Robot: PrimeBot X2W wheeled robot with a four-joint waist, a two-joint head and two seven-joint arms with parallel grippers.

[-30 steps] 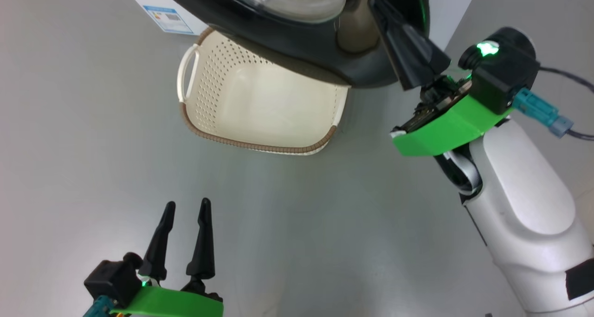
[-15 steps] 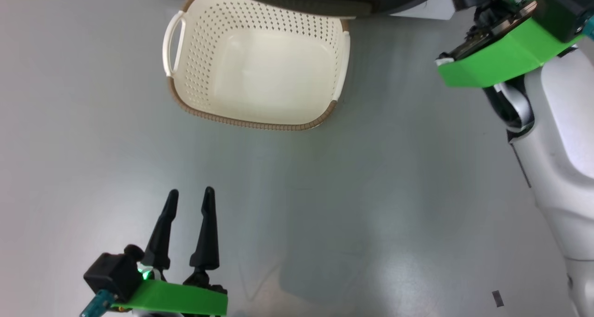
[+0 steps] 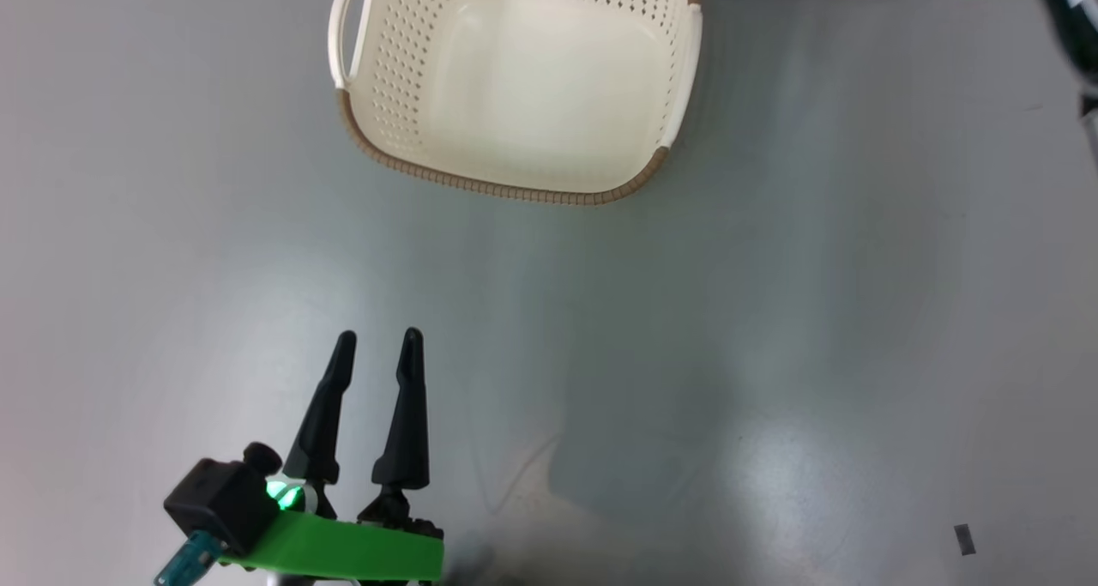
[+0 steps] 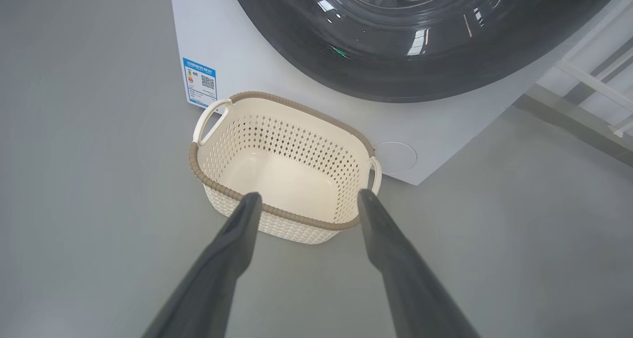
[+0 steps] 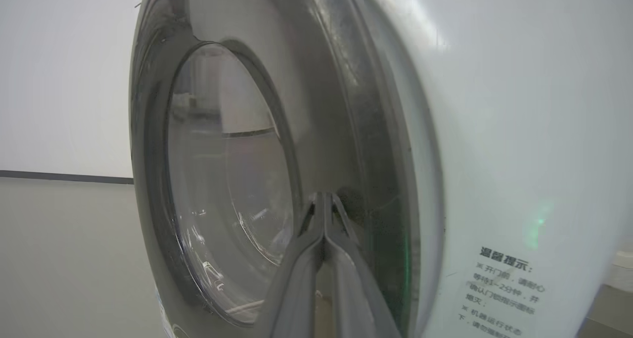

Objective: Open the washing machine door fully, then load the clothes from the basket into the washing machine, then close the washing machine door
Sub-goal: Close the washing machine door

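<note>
Basket [image 3: 506,193] sits upright on grey floor. Washing machine [image 4: 237,61] is right behind the basket, and its front is about touching the basket's far rim. Washing machine door [image 4: 395,66] is up above the basket, lying close against the machine front. Left gripper [image 3: 379,337] hovers on the basket's near side, well apart from it, fingers spread. Right gripper [image 5: 324,195] has its fingers pinched together, tips at the door's edge.

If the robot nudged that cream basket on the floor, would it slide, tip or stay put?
Probably slide: the basket looks empty and thin, perforated plastic, so likely light, and the floor looks smooth. It holds its shape, so probably stiff. Wide and low, it seems unlikely to tip.
</note>
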